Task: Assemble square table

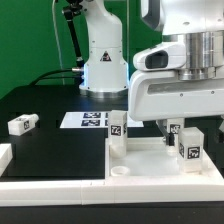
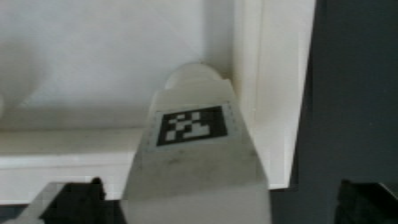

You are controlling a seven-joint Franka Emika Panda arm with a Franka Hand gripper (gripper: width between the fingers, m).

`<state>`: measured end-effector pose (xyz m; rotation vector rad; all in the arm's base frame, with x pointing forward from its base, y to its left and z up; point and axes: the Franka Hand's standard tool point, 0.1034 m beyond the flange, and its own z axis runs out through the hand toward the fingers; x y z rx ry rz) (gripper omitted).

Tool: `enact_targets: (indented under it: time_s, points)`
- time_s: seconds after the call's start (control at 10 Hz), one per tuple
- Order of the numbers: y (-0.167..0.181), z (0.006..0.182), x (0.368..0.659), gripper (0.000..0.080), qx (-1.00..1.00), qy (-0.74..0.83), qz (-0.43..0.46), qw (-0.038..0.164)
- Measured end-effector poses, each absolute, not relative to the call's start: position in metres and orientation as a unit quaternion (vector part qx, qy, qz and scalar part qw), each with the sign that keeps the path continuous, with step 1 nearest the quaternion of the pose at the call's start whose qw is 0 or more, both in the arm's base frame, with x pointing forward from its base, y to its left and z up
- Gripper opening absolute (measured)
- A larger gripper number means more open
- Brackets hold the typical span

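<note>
black desk (image 1: 50, 100). exterior view: square table top (image 1: 60, 165) lies at the front with upright leg blocks (image 1: 115, 130) on it. a loose leg block (image 1: 22, 124) sits toward that view's left, near the marker board (image 1: 90, 120). wrist view shows the end effector (image 2: 217, 200): spread wide, straddling a tagged leg (image 2: 192, 130), gaps both sides, holding nothing.

Bright, even light is falling from above, bleaching the white square table top (image 1: 150, 160). The black table (image 1: 40, 100) is swallowing detail. In my wrist view the near leg block (image 2: 192, 150) is blurring, its tag edges smearing.
</note>
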<state>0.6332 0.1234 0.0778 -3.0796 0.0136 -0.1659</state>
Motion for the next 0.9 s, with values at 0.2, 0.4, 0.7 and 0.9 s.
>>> enact_targets:
  time_s: [0.2,0.4,0.7,0.9]
  points:
    - [0.124,0.078,0.633,0.0522,-0.998,0.017,-0.053,0.03]
    - [0.124,0.077,0.633,0.0383,-0.994,0.09,-0.05,0.035]
    - [0.115,0.076,0.631,0.0296,-0.956,0.289,-0.031,0.046]
    - [0.11,0.075,0.631,0.0295,-0.895,0.441,-0.011,0.071]
